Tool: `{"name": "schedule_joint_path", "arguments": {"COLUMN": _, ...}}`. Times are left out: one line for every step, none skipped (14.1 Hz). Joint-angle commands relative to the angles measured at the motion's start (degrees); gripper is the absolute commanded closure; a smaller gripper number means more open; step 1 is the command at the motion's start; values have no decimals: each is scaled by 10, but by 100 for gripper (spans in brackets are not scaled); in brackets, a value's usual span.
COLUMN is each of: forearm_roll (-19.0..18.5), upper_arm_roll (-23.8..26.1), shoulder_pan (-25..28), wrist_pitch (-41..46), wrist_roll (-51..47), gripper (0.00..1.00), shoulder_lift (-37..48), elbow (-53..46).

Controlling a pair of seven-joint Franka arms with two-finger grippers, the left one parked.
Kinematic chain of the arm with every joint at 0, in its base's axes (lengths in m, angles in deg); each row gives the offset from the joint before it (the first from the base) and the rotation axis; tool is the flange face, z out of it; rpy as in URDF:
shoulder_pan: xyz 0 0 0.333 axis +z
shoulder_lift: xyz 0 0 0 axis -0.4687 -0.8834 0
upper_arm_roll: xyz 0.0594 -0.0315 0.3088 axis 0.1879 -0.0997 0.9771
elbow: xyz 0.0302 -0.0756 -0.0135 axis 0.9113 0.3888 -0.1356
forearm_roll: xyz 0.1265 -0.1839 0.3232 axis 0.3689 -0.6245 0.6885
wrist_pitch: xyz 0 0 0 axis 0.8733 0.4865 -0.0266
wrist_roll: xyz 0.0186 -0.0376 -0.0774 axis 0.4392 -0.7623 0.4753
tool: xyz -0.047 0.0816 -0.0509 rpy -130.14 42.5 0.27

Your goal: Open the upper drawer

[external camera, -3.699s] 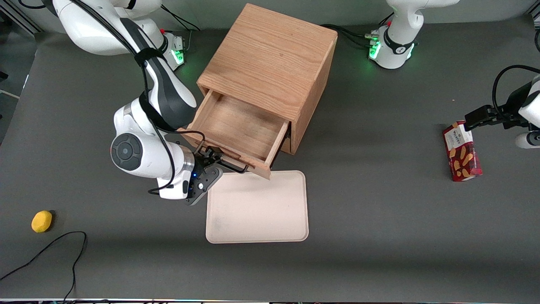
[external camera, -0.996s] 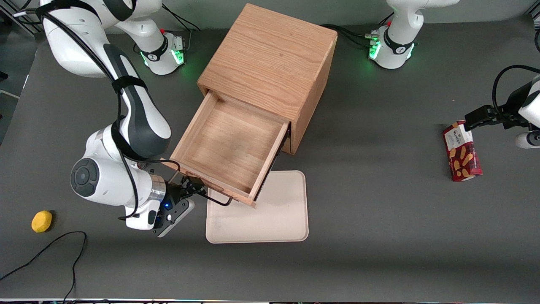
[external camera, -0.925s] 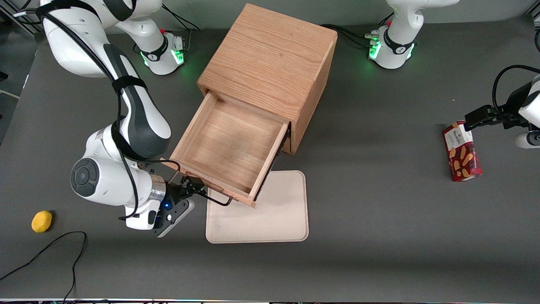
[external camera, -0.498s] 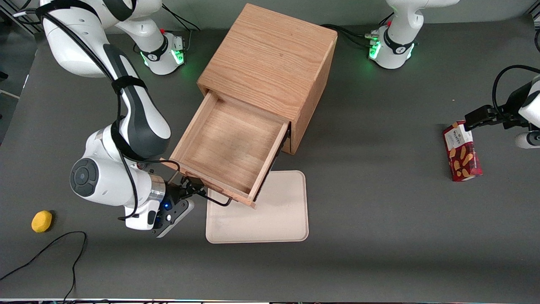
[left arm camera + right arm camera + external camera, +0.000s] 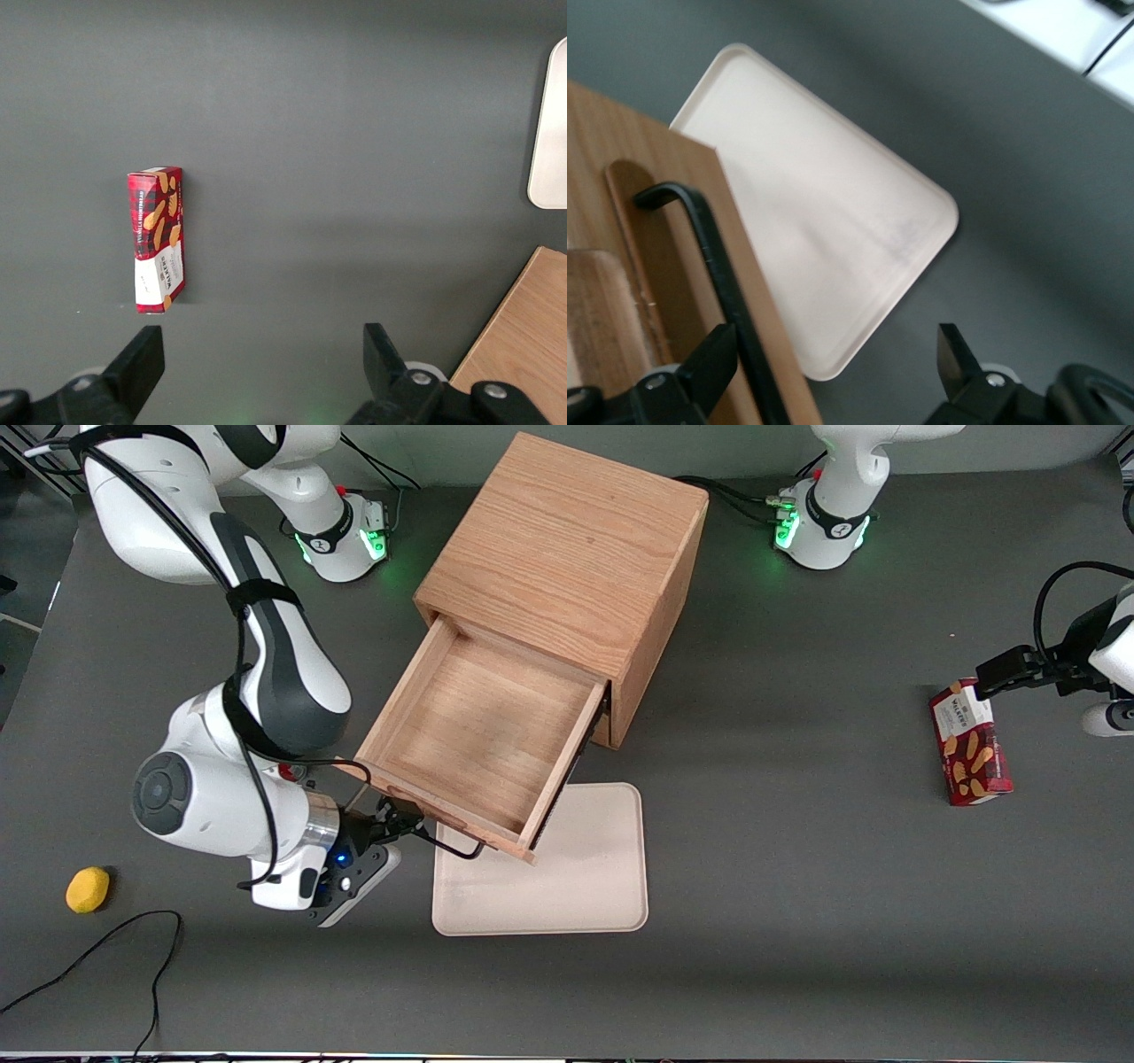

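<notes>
The upper drawer (image 5: 478, 731) of the oak cabinet (image 5: 567, 549) stands pulled far out, and its shallow square tray is empty. Its black wire handle (image 5: 450, 849) runs along the drawer front, nearer to the front camera. My right gripper (image 5: 390, 834) is at the end of that handle toward the working arm's end of the table. In the right wrist view the gripper (image 5: 835, 345) is open. The handle (image 5: 713, 257) passes between the fingers, close to one finger (image 5: 713, 359) and not clamped. The lower drawer is hidden under the upper one.
A cream tray (image 5: 540, 859) lies on the table, partly under the drawer front; it also shows in the right wrist view (image 5: 824, 204). A yellow object (image 5: 88, 889) and a black cable (image 5: 106, 948) lie toward the working arm's end. A red cookie box (image 5: 970, 753) lies toward the parked arm's end.
Since the earliest frame the drawer has come much farther out, with my gripper at its handle. Over the last second the drawer stays put and my wrist has shifted slightly away from it.
</notes>
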Motion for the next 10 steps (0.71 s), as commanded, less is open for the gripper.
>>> {"name": "schedule_joint_path", "arguments": {"forearm_roll": 4, "upper_arm_roll": 0, "shoulder_pan": -17, "wrist_pitch": 20, "wrist_roll": 10, "gripper": 0, "shoulder_lift": -2, "elbow": -40}}
{"name": "schedule_joint_path", "arguments": {"forearm_roll": 3, "upper_arm_roll": -1, "shoulder_pan": -17, "wrist_pitch": 29, "wrist_roll": 10, "gripper": 0, "shoulder_lift": -2, "elbow": -48}}
{"name": "schedule_joint_path", "arguments": {"forearm_roll": 3, "upper_arm_roll": -1, "shoulder_pan": -25, "wrist_pitch": 39, "wrist_roll": 9, "gripper": 0, "shoulder_lift": -1, "elbow": -53}}
{"name": "schedule_joint_path", "arguments": {"forearm_roll": 2, "upper_arm_roll": -1, "shoulder_pan": -29, "wrist_pitch": 49, "wrist_roll": 8, "gripper": 0, "shoulder_lift": 1, "elbow": -53}}
{"name": "schedule_joint_path", "arguments": {"forearm_roll": 1, "upper_arm_roll": -3, "shoulder_pan": -31, "wrist_pitch": 60, "wrist_roll": 8, "gripper": 0, "shoulder_lift": 9, "elbow": -52}}
{"name": "schedule_joint_path", "arguments": {"forearm_roll": 1, "upper_arm_roll": -13, "shoulder_pan": -37, "wrist_pitch": 74, "wrist_roll": 8, "gripper": 0, "shoulder_lift": 17, "elbow": -52}}
{"name": "schedule_joint_path", "arguments": {"forearm_roll": 1, "upper_arm_roll": -23, "shoulder_pan": -38, "wrist_pitch": 93, "wrist_roll": 7, "gripper": 0, "shoulder_lift": 27, "elbow": -52}}
{"name": "schedule_joint_path", "arguments": {"forearm_roll": 0, "upper_arm_roll": -36, "shoulder_pan": -38, "wrist_pitch": 113, "wrist_roll": 4, "gripper": 0, "shoulder_lift": 32, "elbow": -52}}
{"name": "schedule_joint_path", "arguments": {"forearm_roll": 0, "upper_arm_roll": -47, "shoulder_pan": -39, "wrist_pitch": 132, "wrist_roll": 3, "gripper": 0, "shoulder_lift": 41, "elbow": -51}}
{"name": "schedule_joint_path", "arguments": {"forearm_roll": -3, "upper_arm_roll": -59, "shoulder_pan": -38, "wrist_pitch": 149, "wrist_roll": 3, "gripper": 0, "shoulder_lift": 52, "elbow": -47}}
